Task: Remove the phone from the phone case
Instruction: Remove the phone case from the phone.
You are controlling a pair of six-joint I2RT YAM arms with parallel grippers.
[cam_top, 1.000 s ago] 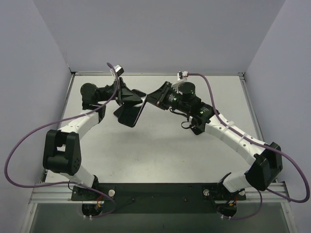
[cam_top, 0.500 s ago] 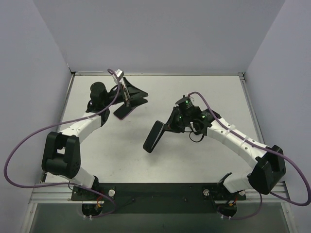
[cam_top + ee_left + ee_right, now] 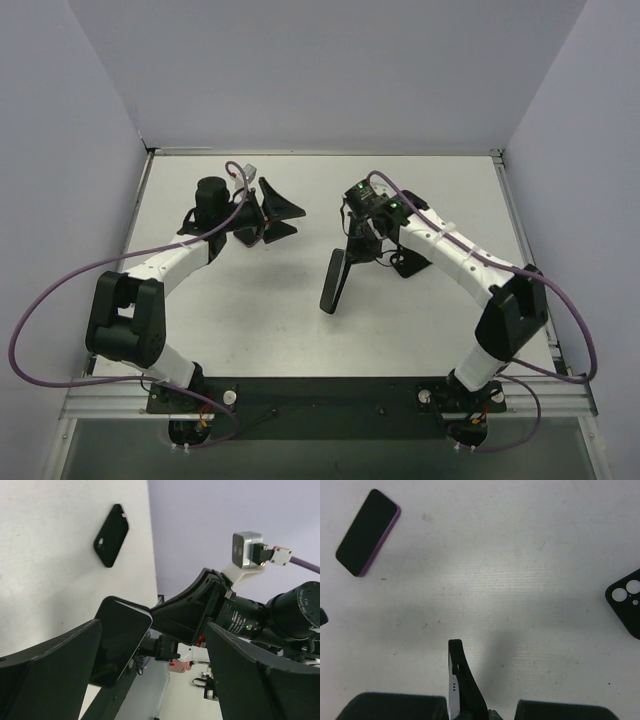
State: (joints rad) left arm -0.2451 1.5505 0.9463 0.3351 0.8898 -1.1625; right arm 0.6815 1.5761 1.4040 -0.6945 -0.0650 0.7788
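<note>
Left of centre in your overhead view, the left fingers (image 3: 290, 218) are spread wide with nothing between them, held high over the white surface (image 3: 250, 320). The left wrist camera shows both of them far apart at the frame's lower corners.

Just beside them lies the phone (image 3: 367, 532), black-faced with a purple edge. It rests flat on the surface and is out of its cover, and neither arm touches it.

Toward the middle, the right fingers (image 3: 349, 252) are clamped on the upper end of the black phone case (image 3: 334, 282). The case hangs tilted, with its lower end pointing toward the near edge of the surface. You cannot tell whether that end touches down. From the right wrist camera you see the case edge-on, as a thin dark strip with a pale inner side. It is well apart from the phone.

Farther right, near the right arm, a second black case (image 3: 626, 607) with round camera cut-outs lies flat on the surface, untouched.
</note>
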